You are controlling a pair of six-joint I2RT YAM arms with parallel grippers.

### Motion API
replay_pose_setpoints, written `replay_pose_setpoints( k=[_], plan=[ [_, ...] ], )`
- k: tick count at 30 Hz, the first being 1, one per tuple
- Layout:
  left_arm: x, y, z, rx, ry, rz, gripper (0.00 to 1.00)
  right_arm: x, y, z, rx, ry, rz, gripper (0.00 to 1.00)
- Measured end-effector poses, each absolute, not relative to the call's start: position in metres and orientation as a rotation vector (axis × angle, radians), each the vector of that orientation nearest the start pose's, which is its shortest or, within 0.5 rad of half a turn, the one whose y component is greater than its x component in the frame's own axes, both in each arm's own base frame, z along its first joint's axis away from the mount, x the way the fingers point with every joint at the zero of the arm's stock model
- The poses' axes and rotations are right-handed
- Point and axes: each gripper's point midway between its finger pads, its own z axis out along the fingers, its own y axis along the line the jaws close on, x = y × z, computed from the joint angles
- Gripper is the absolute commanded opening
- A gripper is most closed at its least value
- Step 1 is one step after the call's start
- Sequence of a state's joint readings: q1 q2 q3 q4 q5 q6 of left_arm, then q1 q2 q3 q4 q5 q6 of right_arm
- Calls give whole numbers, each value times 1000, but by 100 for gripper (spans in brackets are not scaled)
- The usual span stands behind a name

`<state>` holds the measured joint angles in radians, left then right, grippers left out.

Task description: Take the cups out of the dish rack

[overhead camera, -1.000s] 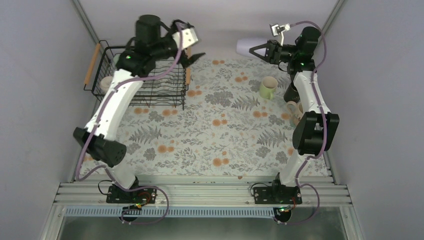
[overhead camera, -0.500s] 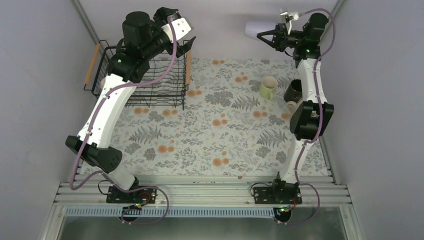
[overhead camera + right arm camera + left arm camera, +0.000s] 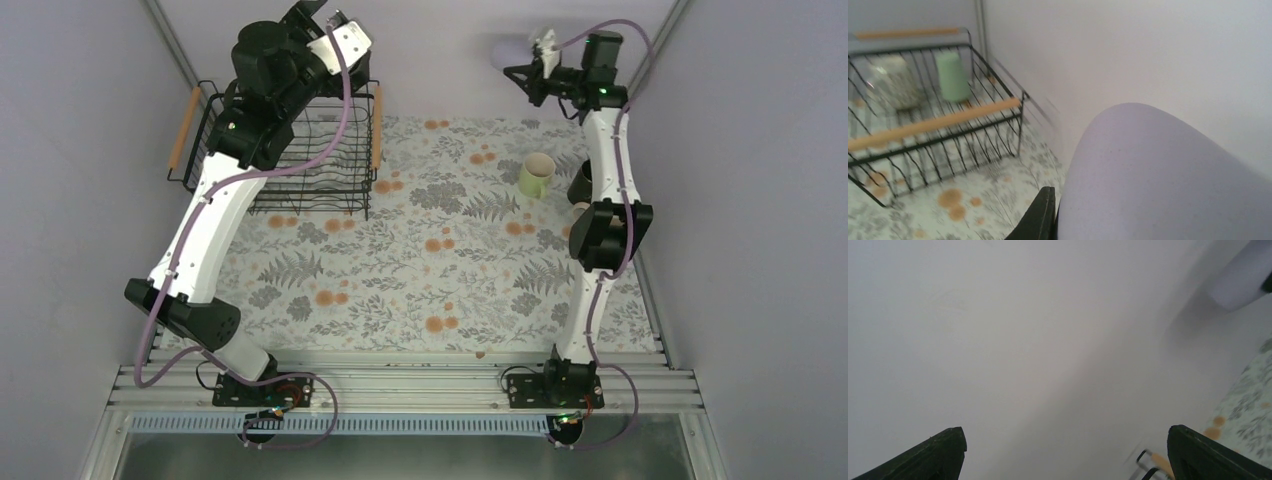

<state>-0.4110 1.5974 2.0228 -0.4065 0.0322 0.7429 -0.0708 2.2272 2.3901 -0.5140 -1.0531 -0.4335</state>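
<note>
Aloft, right end effector (image 3: 524, 72) grips lavender cup (image 3: 1168, 175) (left end effector (image 3: 1065, 432) gapes).

the left arm reaches up and back from its base, elbow folded low at the left, forearm climbing steeply. its wrist tips up, and the left gripper (image 3: 1065, 432) has its two dark fingers spread wide with nothing between them. the right arm stands almost straight along the right side, wrist bent to the left. the right gripper (image 3: 518, 72) points left, clamped on a lavender cup (image 3: 1158, 175); only one finger (image 3: 1040, 215) shows, so the grip seems firm.
</note>
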Motion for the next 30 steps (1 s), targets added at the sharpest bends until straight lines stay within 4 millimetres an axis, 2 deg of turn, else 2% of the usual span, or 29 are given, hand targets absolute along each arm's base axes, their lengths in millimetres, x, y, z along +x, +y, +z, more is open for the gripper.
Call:
replay_pose_setpoints(
  k=[2, 4, 8, 10, 13, 17, 20, 24, 30],
  plan=[
    [435, -187, 532, 863, 1308, 297, 100, 575, 121, 353, -1002, 1551, 536, 2],
    [442, -180, 520, 867, 1339, 365, 100, 577, 137, 327, -1058, 1631, 431, 2],
    [464, -158, 475, 908, 1419, 533, 100, 568, 159, 267, -1193, 1818, 298, 2],
    [474, -142, 456, 928, 1463, 596, 100, 562, 164, 238, -1265, 1905, 252, 2],
    [484, -116, 448, 921, 1499, 670, 100, 553, 153, 198, -1346, 2038, 185, 3],
    [491, -83, 460, 887, 1508, 745, 100, 538, 130, 153, -1435, 2214, 112, 3],
    [495, -60, 462, 872, 1517, 776, 100, 527, 117, 132, -1482, 2294, 82, 3],
    [504, -32, 456, 873, 1549, 783, 100, 513, 109, 111, -1536, 2367, 73, 3],
    [522, 11, 432, 873, 1633, 754, 100, 494, 112, 79, -1627, 2442, 88, 3]
  ],
)
